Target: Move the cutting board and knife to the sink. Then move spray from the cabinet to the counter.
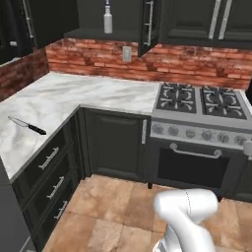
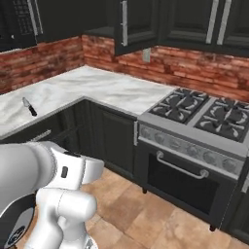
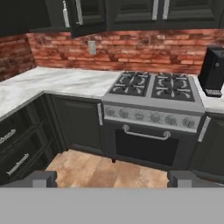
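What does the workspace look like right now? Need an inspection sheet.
Surface: white marble counter, L-shaped, running into the corner.
Job's things: knife lying flat on the counter's left leg; spray upright in the open cabinet; cutting board not seen.
Clutter: black appliance right of the stove.
Tool: open, holding nothing, off the counter, facing the stove.
Cables: nothing seen.
Surroundings: red brick backsplash, tiled floor.
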Available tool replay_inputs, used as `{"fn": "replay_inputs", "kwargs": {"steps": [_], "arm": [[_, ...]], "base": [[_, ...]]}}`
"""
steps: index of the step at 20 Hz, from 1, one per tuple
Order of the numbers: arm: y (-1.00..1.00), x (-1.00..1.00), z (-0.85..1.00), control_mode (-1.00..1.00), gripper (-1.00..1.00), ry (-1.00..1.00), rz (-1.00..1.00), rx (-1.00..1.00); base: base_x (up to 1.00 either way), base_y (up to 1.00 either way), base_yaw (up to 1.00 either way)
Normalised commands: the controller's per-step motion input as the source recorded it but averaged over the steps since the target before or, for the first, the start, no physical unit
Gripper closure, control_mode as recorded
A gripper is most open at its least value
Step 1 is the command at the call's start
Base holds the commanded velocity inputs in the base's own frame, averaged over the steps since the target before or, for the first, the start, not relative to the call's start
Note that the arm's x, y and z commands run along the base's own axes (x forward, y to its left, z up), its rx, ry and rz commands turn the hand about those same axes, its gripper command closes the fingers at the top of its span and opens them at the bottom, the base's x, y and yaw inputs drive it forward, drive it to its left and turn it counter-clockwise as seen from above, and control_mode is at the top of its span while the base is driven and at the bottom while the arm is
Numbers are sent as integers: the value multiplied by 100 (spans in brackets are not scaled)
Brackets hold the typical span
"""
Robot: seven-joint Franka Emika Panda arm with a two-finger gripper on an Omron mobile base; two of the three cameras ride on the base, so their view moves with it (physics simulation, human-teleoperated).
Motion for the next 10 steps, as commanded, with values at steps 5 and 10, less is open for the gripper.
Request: {"fn": "replay_inputs", "kwargs": {"steps": [5,10], "arm": [[0,0,0,100,-100,0,0,0],[0,0,0,100,-100,0,0,0]], "base": [[28,76,48],[32,30,56]]}}
